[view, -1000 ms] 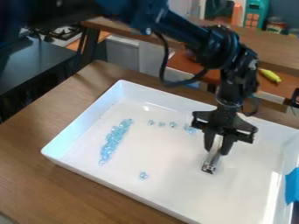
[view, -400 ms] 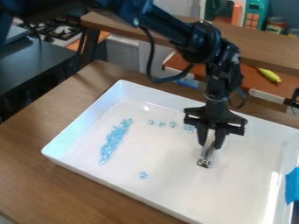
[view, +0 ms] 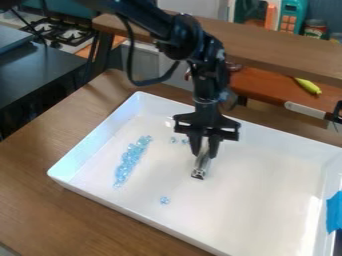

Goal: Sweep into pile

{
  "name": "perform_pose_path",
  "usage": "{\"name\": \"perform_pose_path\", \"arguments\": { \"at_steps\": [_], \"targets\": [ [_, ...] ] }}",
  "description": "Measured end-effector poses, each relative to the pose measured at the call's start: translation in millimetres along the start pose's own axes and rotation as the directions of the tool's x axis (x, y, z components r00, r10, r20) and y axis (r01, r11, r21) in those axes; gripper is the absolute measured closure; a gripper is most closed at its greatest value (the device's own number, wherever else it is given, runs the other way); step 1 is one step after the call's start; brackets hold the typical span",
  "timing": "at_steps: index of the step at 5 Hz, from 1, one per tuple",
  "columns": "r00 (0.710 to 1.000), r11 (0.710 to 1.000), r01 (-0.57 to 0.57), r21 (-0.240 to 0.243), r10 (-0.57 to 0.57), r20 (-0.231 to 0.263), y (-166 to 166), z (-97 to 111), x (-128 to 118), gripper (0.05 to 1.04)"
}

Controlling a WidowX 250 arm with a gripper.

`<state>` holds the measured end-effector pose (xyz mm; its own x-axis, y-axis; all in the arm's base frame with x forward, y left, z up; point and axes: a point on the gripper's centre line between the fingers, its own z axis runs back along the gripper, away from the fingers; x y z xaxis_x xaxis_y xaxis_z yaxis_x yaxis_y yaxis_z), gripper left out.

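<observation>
You have one white tray [view: 257,200], one black gripper [view: 204,154], one metal tool [view: 200,167], one blue patch [view: 334,212], one yellow-green object [view: 308,86] and one stove [view: 63,34]. Of the pale blue beads [view: 164,200], you can count three singles, two plus one, and one long cluster [view: 127,162] whose beads are too crowded for you to number

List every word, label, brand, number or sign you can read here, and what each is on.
No text can be read.
Jar at the back: label too small to read.
Metal tool in the gripper: no lettering to make out.
Tray and blue tape: none seen.
</observation>
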<state>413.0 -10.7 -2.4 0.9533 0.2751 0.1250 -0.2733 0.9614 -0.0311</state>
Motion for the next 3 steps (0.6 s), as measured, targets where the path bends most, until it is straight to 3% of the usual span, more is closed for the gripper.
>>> {"name": "perform_pose_path", "arguments": {
  "at_steps": [3],
  "targets": [
    [0.988, 0.989, -0.145, -0.004, 0.145, 0.049, 53, 2, -2, 0.756]
  ]
}}
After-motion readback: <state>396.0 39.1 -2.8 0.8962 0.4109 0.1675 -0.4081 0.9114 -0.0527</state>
